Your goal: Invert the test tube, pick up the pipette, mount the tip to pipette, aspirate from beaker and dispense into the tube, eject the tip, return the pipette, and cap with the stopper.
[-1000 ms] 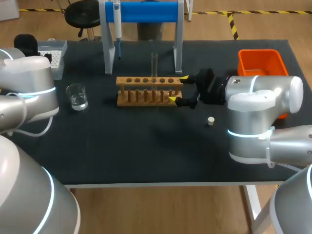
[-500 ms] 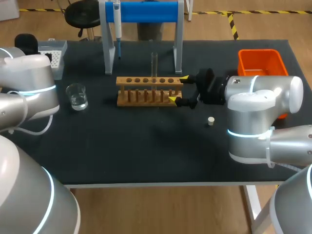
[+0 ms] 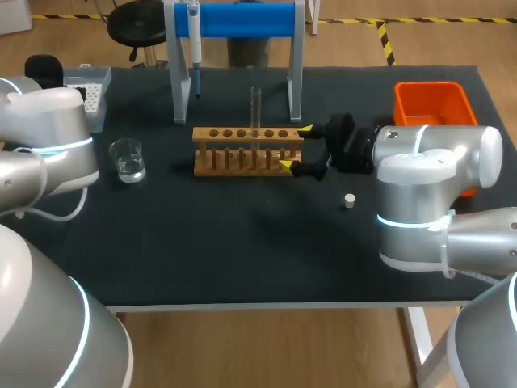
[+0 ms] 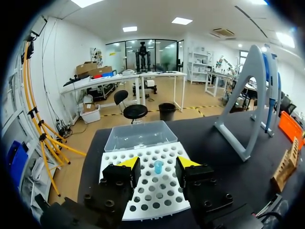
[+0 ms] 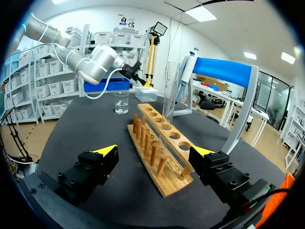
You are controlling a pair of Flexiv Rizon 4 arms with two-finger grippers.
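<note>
A clear test tube (image 3: 255, 107) stands upright in the wooden rack (image 3: 246, 150); in the right wrist view the tube (image 5: 169, 93) rises from the rack (image 5: 159, 157). My right gripper (image 3: 295, 149) is open, its yellow tips on either side of the rack's right end, seen also from its own wrist (image 5: 155, 152). The pipette (image 3: 194, 42) hangs on the blue stand (image 3: 242, 20). My left gripper (image 4: 155, 164) hovers open over the white tip box (image 4: 143, 186), a single blue tip (image 4: 158, 167) just ahead between its fingers. The beaker (image 3: 128, 159) sits left of the rack. A stopper (image 3: 349, 200) lies right of it.
An orange bin (image 3: 432, 103) stands at the back right, behind my right arm. The tip box (image 3: 89, 93) is at the back left corner, its clear lid (image 4: 140, 135) folded back. The stand's legs flank the space behind the rack.
My left arm has shifted slightly toward the tip box. My right arm and the objects on the table have stayed put.
</note>
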